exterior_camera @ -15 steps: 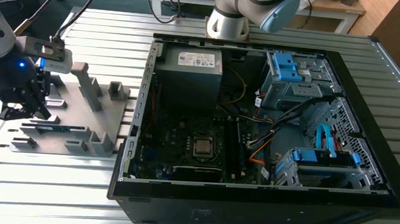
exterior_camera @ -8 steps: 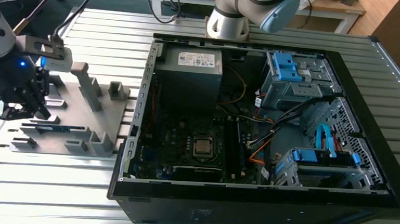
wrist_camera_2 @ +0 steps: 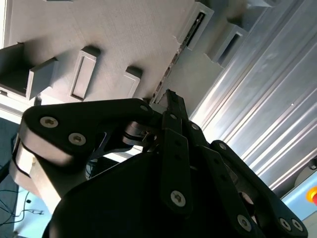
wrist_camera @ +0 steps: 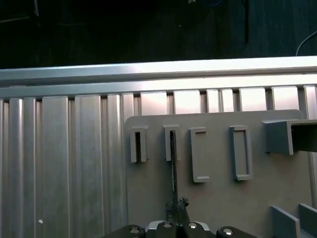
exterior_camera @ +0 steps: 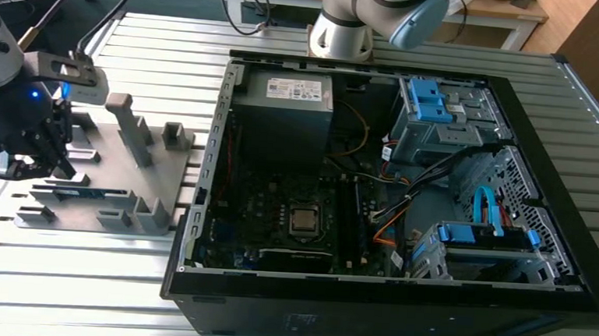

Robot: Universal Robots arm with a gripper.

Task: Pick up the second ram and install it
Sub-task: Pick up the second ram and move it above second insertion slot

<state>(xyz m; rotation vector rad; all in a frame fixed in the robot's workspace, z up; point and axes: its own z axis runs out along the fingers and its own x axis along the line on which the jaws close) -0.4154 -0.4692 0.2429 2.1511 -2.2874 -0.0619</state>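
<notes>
Gripper shut empty above one end of ram, ram on edge in grey fixture beside open case.

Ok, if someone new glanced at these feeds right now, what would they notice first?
The open computer case stands out first: it lies across the middle of the exterior view with its motherboard exposed. On the exterior view's left, the gripper hangs over the grey fixture plate. In the first wrist view, the second ram stands edge-on in a slot of that plate, in line with the gripper.
</notes>
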